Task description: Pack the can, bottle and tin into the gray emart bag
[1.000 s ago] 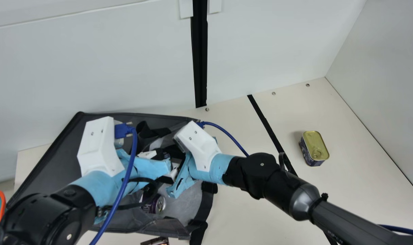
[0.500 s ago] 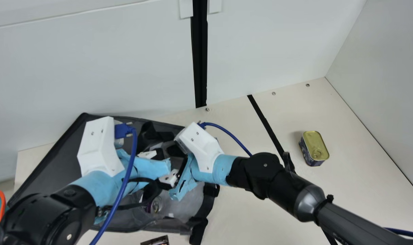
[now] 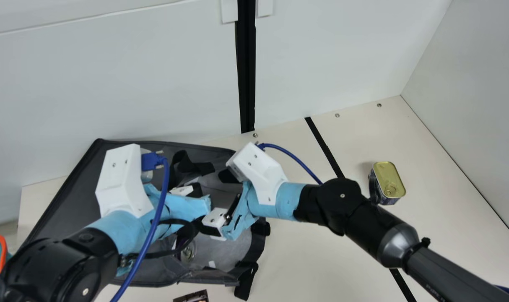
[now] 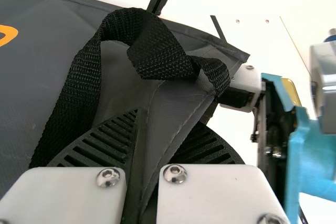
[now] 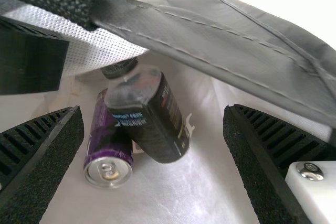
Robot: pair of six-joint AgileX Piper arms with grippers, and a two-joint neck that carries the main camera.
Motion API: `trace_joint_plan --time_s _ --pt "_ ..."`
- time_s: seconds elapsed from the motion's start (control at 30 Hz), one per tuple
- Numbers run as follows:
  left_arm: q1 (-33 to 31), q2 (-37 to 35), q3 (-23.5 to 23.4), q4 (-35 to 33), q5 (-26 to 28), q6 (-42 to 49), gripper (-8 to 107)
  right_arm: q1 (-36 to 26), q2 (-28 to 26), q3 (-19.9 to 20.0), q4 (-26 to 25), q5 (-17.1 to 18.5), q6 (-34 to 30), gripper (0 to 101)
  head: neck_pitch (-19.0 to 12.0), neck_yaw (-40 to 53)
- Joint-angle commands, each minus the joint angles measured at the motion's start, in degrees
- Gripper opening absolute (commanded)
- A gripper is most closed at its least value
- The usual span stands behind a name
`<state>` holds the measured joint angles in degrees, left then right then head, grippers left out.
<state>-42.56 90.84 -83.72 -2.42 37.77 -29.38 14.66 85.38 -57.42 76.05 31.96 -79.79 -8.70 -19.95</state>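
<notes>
Gray bag (image 4: 37, 77) fabric is pinched in the left pincer (image 4: 163, 135); lift the wide-open right pincer (image 5: 152, 119) clear of the bagged bottle (image 5: 157, 121) and can (image 5: 107, 148) below, then fetch the tin (image 3: 388, 180), well to its right.

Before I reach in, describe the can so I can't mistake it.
Find the gray bag on the cream table. Inside it, a can and a bottle lie side by side. The can is slim and purple with a silver pull-tab end; the bottle is thicker and dark.
</notes>
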Motion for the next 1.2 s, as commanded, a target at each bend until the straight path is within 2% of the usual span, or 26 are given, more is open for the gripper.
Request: trace_joint_plan --time_s 0.0,0.37,0.6,0.83,1.17 --pt "0.0 0.0 0.0 0.0 0.0 0.0 10 -0.8 -0.3 -0.3 -0.8 1.2 0.8 91 -1.3 0.0" --pt "0.0 0.0 0.0 0.0 0.0 0.0 10 -5.7 -2.8 -1.4 -4.5 8.6 3.5 91 -1.3 0.0" --pt "0.0 0.0 0.0 0.0 0.0 0.0 10 -8.1 -5.4 -1.1 -6.3 11.5 4.6 91 -1.3 0.0" --pt "0.0 0.0 0.0 0.0 0.0 0.0 10 -8.9 -8.8 -0.2 -8.1 11.3 6.8 91 -1.3 0.0" --pt "0.0 0.0 0.0 0.0 0.0 0.0 10 -7.5 -14.0 1.2 -12.4 7.3 12.4 91 -1.3 0.0"
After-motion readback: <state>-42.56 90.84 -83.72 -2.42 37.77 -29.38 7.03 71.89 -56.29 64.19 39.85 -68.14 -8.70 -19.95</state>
